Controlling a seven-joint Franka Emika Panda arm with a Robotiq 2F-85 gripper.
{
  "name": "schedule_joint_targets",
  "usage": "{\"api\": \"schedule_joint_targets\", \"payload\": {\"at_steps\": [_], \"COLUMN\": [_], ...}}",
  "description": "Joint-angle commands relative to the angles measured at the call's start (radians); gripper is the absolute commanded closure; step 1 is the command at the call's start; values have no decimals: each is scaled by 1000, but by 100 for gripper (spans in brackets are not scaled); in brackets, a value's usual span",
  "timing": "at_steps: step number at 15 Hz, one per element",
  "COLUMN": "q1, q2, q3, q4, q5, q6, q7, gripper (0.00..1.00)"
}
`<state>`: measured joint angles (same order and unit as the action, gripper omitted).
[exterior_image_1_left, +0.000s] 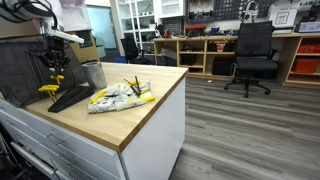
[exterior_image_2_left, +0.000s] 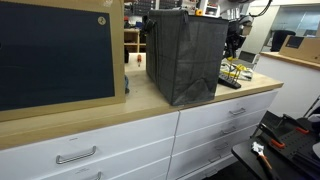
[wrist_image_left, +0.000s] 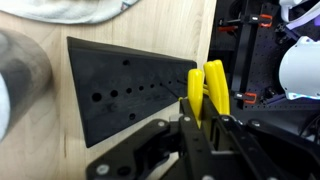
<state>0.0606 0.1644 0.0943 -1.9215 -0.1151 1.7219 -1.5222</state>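
Note:
In the wrist view my gripper (wrist_image_left: 205, 120) is shut on the yellow handle of one hex key (wrist_image_left: 207, 85), which stands between the fingers. The other hex keys stand in the right end of a black tool rack (wrist_image_left: 125, 95) with rows of holes, lying on the wooden counter. In an exterior view the gripper (exterior_image_1_left: 52, 76) hovers just above that rack (exterior_image_1_left: 70, 97), with one yellow-handled hex key in its grip.
A metal cup (exterior_image_1_left: 92, 74) stands behind the rack, and a white bag with yellow-handled tools (exterior_image_1_left: 120, 97) lies to its right. A dark fabric bin (exterior_image_2_left: 185, 55) stands close beside the arm. The counter edge (exterior_image_1_left: 150, 125) runs along the front. An office chair (exterior_image_1_left: 252, 55) stands on the floor.

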Motion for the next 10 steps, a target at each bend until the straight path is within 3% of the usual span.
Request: {"api": "schedule_joint_targets", "payload": {"at_steps": [1, 10], "q1": [9, 19], "q2": [12, 17], "q3": [8, 8], "q4": [28, 41], "q5": [-21, -27], "q6": [-7, -15], "q7": [30, 32], "gripper": [96, 96]}}
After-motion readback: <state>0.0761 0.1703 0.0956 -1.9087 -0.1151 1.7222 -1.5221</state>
